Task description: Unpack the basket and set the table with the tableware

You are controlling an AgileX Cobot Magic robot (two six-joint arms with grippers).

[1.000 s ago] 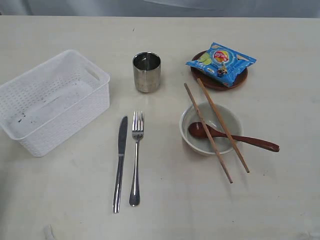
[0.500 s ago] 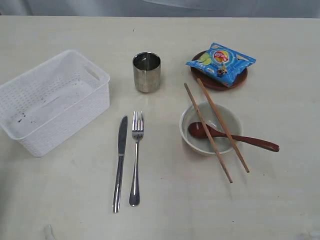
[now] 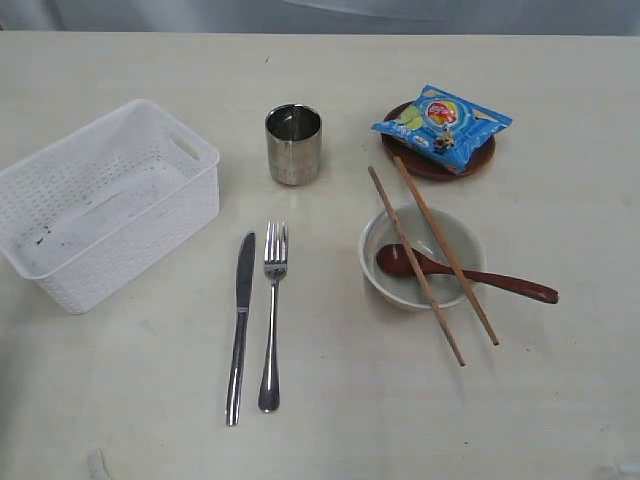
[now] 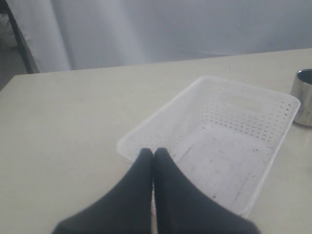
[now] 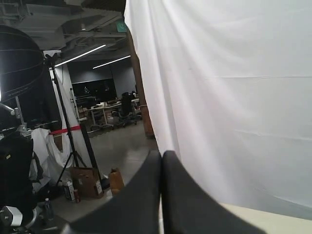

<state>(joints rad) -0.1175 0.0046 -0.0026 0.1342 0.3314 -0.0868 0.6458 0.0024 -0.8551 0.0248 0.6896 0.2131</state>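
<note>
In the exterior view the basket (image 3: pixel 140 255) stands empty on the left of the bench (image 3: pixel 120 400). The knife (image 3: pixel 239 325) and fork (image 3: pixel 271 320) lie parallel, as one place setting, with the cup (image 3: pixel 293 145) behind them. The spoon (image 3: pixel 470 275) rests in the bowl (image 3: pixel 468 245) and the chopsticks (image 3: pixel 442 320) lie across its rim, I think so that they do not roll. A blue chips bag (image 3: pixel 442 115) sits on the plate (image 3: pixel 430 170); I cannot read its writing. I judge the unpacking finished.

In the left wrist view the left tool (image 4: pixel 153 153) is clenched on nothing, short of the basket's near corner.

In the right wrist view the right tool (image 5: pixel 161 153) is also clenched and empty, pointing at a white curtain (image 5: pixel 234 97).
</note>
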